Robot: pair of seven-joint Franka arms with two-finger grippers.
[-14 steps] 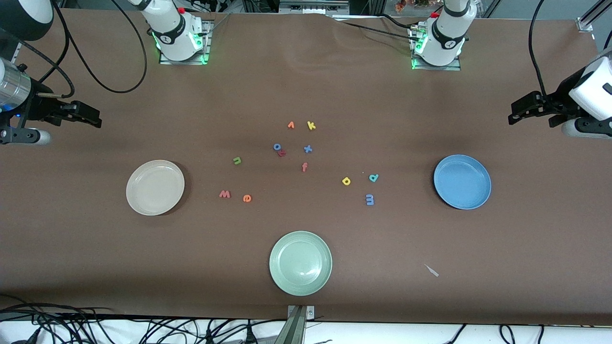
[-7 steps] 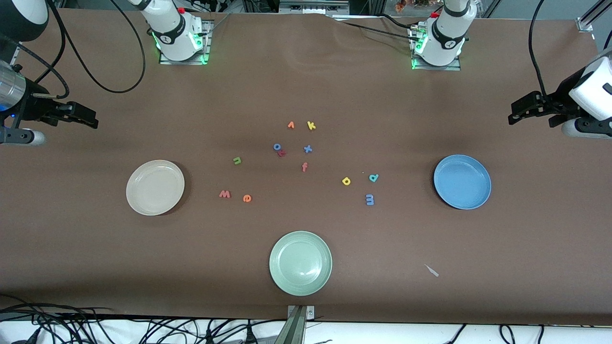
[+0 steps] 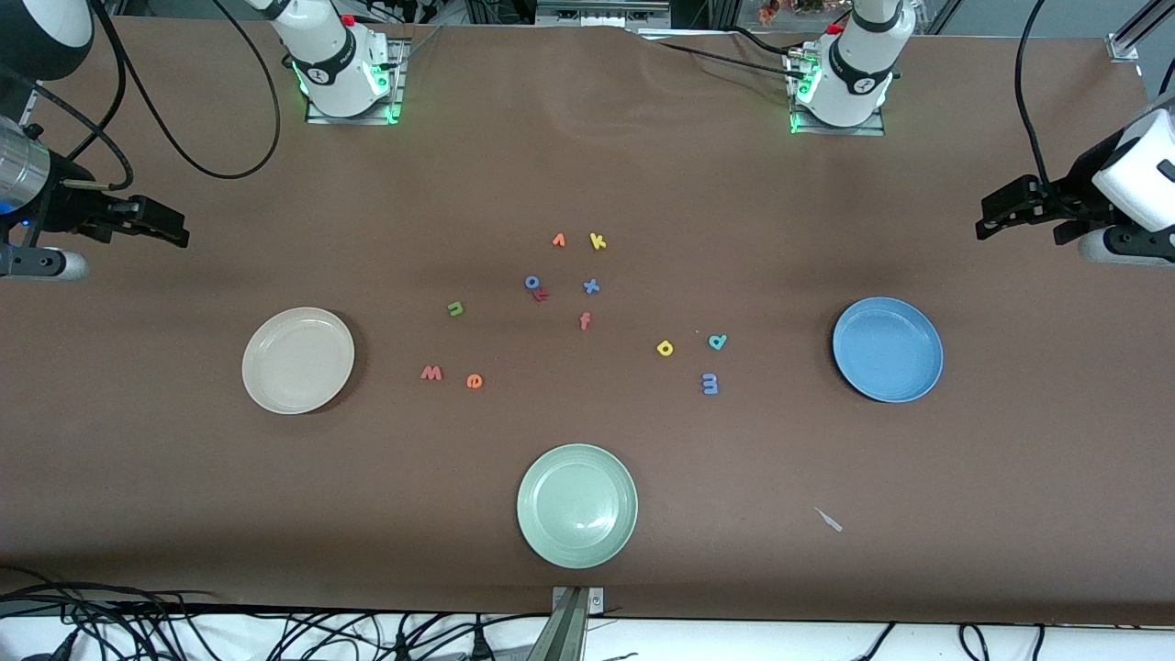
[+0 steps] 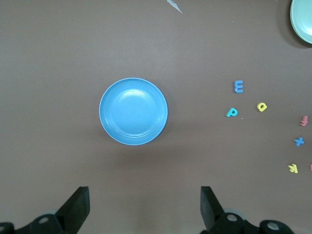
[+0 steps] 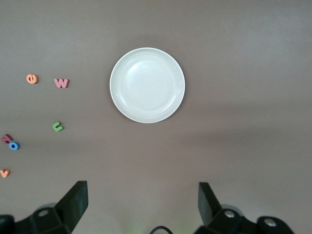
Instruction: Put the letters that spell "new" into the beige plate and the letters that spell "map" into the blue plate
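My right gripper [image 3: 174, 231] hangs spread and empty above the beige plate's [image 3: 298, 360] end; green n [image 3: 455, 308], pinkish-red w [image 3: 431, 373] and orange e [image 3: 475, 381] lie beside that plate. I judge them featherlight, squashy foam: pinch across their edges. Yellow a [image 3: 665, 348], teal p [image 3: 717, 342] and blue m [image 3: 710, 383] lie near the blue plate [image 3: 887, 349]; left gripper [image 3: 991, 218] likewise spread, empty.

Left pincer [image 3: 987, 216] and right pincer [image 3: 179, 229] aloft, wide open.
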